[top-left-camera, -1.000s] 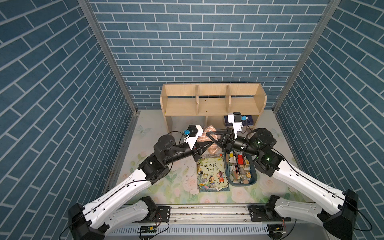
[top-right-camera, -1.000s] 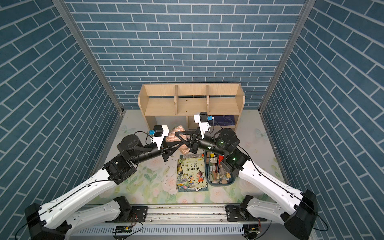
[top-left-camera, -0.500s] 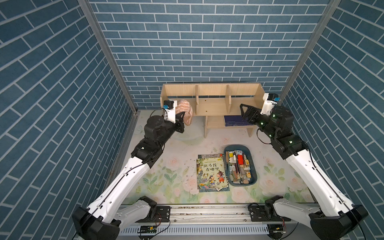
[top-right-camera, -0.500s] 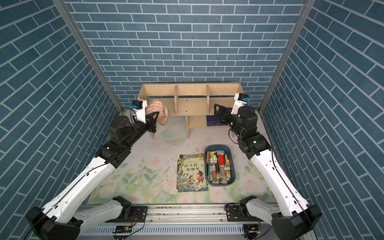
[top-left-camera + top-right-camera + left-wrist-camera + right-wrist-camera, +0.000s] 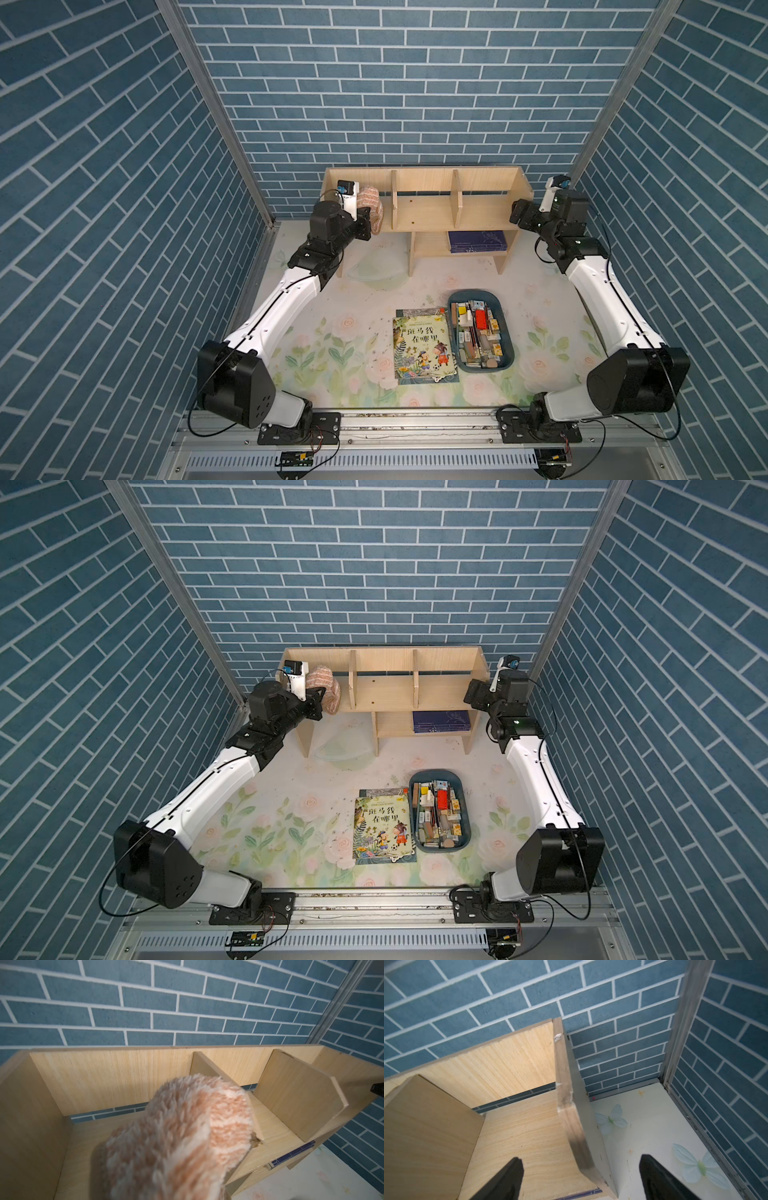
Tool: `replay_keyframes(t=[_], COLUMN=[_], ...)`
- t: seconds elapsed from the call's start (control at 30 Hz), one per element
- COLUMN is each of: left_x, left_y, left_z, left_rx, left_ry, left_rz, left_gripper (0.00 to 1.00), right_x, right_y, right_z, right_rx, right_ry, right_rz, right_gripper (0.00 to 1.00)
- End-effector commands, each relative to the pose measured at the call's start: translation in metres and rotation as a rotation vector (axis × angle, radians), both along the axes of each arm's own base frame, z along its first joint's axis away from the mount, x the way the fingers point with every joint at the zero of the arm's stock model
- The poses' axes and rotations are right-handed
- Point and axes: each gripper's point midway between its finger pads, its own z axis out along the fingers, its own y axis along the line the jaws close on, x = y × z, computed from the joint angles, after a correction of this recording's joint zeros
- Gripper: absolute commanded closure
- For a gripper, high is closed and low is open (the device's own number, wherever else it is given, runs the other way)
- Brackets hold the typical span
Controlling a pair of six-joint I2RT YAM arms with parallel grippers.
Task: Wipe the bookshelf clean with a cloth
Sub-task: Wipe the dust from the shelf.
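Near the bench's front edge we see a picture book (image 5: 424,349) lying flat, with a blue tray (image 5: 473,292) of small items just beside it on the right; further back, along the far edge, stands the bookshelf (image 5: 419,205), a dark blue book (image 5: 477,242) on its lower shelf; the left gripper (image 5: 365,222) is clamped on the bunched cloth (image 5: 371,203), which sits at the open front of the leftmost upper compartment; the right gripper (image 5: 580,1158) has its jaws spread wide and empty, straddling the shelf's right end panel.
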Motion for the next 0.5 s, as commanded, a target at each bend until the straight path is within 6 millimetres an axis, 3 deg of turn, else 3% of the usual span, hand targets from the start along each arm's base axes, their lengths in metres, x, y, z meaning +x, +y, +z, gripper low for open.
replay_keyframes(t=[0.0, 0.13, 0.2, 0.37, 0.4, 0.47], left_x=[0.006, 0.020, 0.025, 0.036, 0.038, 0.043], left_y=[0.001, 0.002, 0.008, 0.018, 0.017, 0.020], left_z=[0.032, 0.001, -0.012, -0.011, -0.006, 0.003], left_rx=[-0.027, 0.032, 0.026, -0.005, -0.013, -0.013], left_ry=[-0.049, 0.023, 0.045, 0.060, 0.063, 0.058], left_rz=[-0.012, 0.009, 0.052, 0.109, 0.100, 0.123], left_gripper=[1.00, 0.97, 0.63, 0.30, 0.25, 0.04], right_x=[-0.002, -0.021, -0.029, -0.056, -0.058, -0.059], right_y=[0.011, -0.001, -0.005, 0.007, 0.004, -0.009], right_z=[0.023, 0.015, 0.011, 0.027, 0.030, 0.030], right_rx=[-0.033, -0.028, -0.024, 0.040, 0.021, -0.034], right_ry=[-0.014, 0.007, 0.027, 0.026, 0.027, 0.051], right_rz=[0.084, 0.018, -0.003, 0.060, 0.047, -0.004], right_gripper=[0.02, 0.00, 0.00, 0.00, 0.00, 0.00])
